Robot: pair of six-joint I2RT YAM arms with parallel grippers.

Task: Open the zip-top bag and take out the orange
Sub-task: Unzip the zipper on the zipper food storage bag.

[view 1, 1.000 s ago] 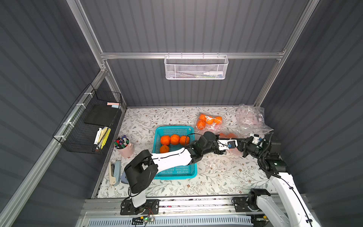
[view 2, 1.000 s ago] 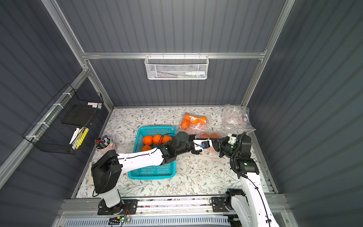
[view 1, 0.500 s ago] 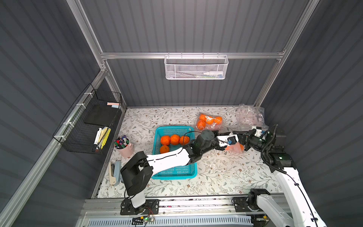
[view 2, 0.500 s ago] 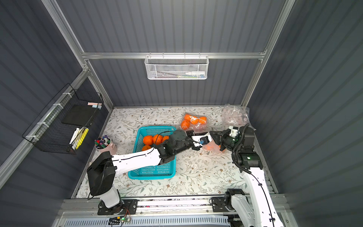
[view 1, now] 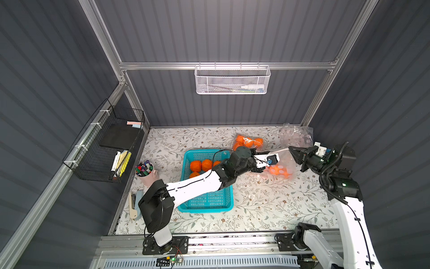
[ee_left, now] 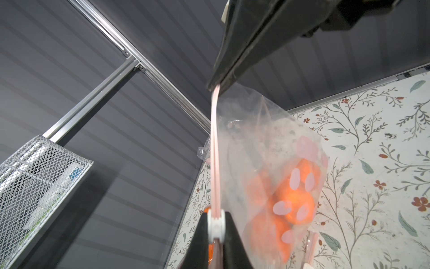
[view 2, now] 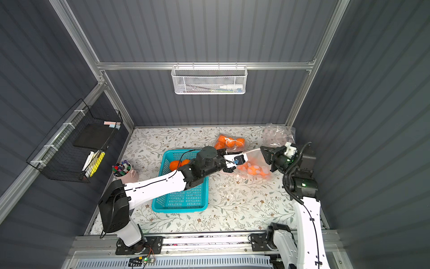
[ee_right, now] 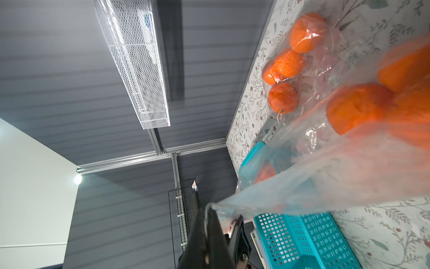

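On the floral-patterned tabletop [view 1: 256, 209], enclosed by grey ribbed walls [view 1: 209, 35], a teal perforated plastic basket [view 1: 209, 202] of loose oranges is crossed by the left arm. A pink cup of markers [view 1: 146, 173] is set at its 9 o'clock, a second clear bag of oranges [view 1: 247, 142] at 1 o'clock and crumpled empty bags [view 1: 296, 135] at 2 o'clock. At 3 o'clock the clear zip-top bag [view 1: 287, 166] with oranges inside is held. The left gripper [view 1: 270, 160] is clamped on its white slider [ee_left: 216, 224], and the right gripper [view 1: 290, 151] is pinched on its pink zip strip [ee_left: 215, 139]. Since a second ago, the grippers have been drawn apart.
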